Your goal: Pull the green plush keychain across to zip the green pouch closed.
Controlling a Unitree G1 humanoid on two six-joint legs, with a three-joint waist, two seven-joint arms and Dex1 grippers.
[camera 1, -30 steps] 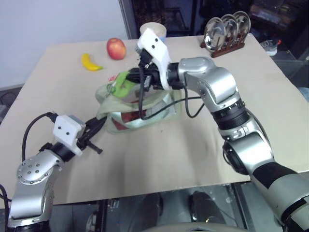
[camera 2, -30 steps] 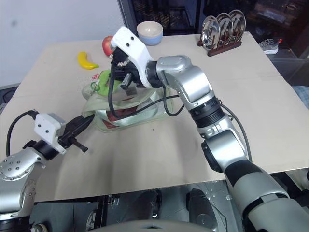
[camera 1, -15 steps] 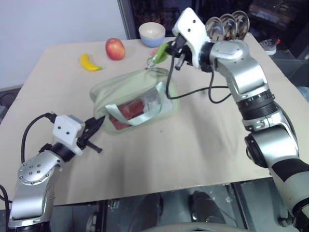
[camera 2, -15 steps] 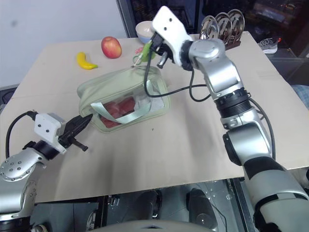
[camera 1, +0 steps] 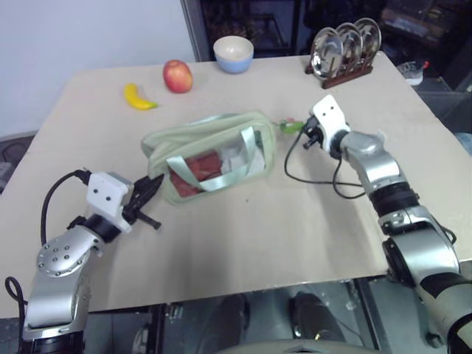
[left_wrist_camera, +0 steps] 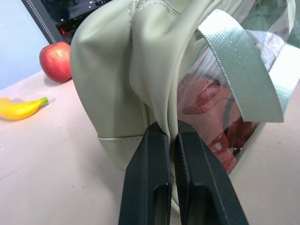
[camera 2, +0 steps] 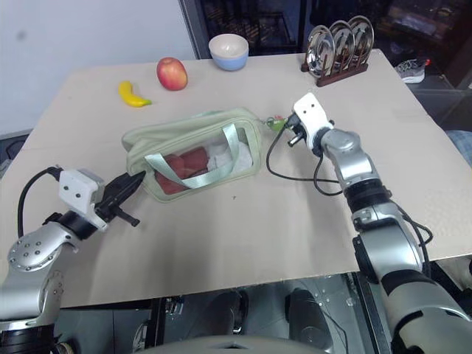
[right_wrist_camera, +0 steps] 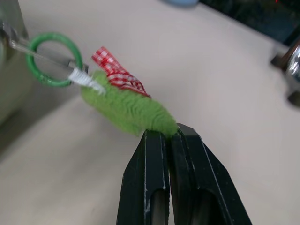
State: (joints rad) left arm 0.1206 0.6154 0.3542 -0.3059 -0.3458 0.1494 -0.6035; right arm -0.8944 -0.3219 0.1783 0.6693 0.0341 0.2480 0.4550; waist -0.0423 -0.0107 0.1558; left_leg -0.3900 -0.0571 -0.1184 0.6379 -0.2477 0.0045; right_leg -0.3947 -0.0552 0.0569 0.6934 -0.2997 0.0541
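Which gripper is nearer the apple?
Left. The left gripper, pinching the green pouch at its end, sits below the apple; the right gripper is beyond the pouch's other end.

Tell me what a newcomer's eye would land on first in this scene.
First, the pale sage-green fabric pouch with clear plastic window sides in the middle of the beige table, with the left gripper pinching a fold of fabric at its end. At its other end, the right gripper is shut on the fuzzy lime-green plush keychain. Along the table's far edge lie a yellow banana and a red apple.
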